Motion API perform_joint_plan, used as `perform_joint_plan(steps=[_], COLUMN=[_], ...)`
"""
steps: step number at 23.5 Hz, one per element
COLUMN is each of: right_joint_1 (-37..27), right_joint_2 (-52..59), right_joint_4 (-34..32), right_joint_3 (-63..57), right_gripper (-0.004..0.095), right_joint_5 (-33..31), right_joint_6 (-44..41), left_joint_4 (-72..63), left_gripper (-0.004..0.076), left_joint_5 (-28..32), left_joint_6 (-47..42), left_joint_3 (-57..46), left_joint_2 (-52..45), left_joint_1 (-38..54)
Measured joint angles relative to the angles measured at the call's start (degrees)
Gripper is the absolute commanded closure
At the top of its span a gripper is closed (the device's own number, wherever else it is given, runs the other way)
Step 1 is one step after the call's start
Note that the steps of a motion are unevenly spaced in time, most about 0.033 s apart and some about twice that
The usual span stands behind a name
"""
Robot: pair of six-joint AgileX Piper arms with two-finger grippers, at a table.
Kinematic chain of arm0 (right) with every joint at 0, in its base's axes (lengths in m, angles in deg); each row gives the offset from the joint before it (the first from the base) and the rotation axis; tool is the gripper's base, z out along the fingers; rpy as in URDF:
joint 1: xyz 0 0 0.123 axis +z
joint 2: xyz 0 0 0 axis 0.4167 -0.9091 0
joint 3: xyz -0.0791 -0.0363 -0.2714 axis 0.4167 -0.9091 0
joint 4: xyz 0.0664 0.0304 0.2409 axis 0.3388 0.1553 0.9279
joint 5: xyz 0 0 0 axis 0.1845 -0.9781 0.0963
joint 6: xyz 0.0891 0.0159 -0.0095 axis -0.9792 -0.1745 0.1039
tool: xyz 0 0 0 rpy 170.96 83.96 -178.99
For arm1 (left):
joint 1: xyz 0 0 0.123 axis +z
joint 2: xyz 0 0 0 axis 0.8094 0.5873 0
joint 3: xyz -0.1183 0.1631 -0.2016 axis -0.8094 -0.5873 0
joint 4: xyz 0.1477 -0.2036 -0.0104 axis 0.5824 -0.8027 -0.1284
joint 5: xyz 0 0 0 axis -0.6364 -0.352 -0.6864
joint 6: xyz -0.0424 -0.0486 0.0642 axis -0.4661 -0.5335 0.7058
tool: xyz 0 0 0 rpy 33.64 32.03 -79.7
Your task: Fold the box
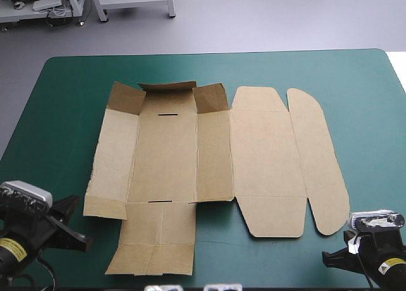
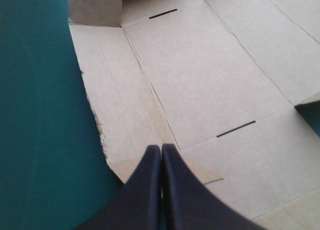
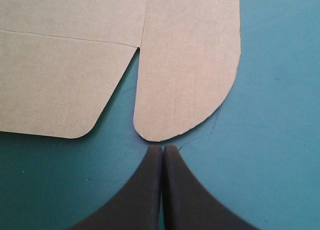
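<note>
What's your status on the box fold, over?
Left gripper shut, at near left corner of the box. Right gripper shut, just short of the rounded flap. Box mostly flat, far flaps part raised. Nothing in the way.

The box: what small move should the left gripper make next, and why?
Probably open the left gripper and reach for the left side panel of the box: the gripper is shut on nothing, near its corner, and that panel lies flat.

On the table (image 1: 57, 113) the box (image 1: 209, 158) lay flat, left gripper (image 2: 161, 149) over its near-left corner, right gripper (image 3: 162, 149) just short of its near-right flap.
</note>
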Motion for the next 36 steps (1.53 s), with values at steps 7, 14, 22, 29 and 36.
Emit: perform_joint_plan(steps=[7,14,22,29,36], right_joint_1=[0.00,0.00,0.00,0.00,0.00], right_joint_2=[0.00,0.00,0.00,0.00,0.00], right_joint_4=[0.00,0.00,0.00,0.00,0.00], right_joint_3=[0.00,0.00,0.00,0.00,0.00], right_gripper=[0.0926,0.0926,0.0926,0.0926,0.0926], right_joint_5=[0.00,0.00,0.00,0.00,0.00], right_joint_6=[0.00,0.00,0.00,0.00,0.00], left_joint_4=[5.17,18.00,3.87,-34.72,-43.42], left_gripper=[0.0733,0.0733,0.0731,0.0731,0.0733], left_joint_5=[0.11,7.45,8.88,-3.01,-12.68], left_joint_6=[-0.36,-7.30,-1.30,25.57,32.96], left_joint_3=[9.26,17.75,23.01,23.23,21.40], left_joint_2=[14.03,35.43,47.44,55.66,65.42], left_joint_1=[0.00,0.00,23.39,51.33,56.86])
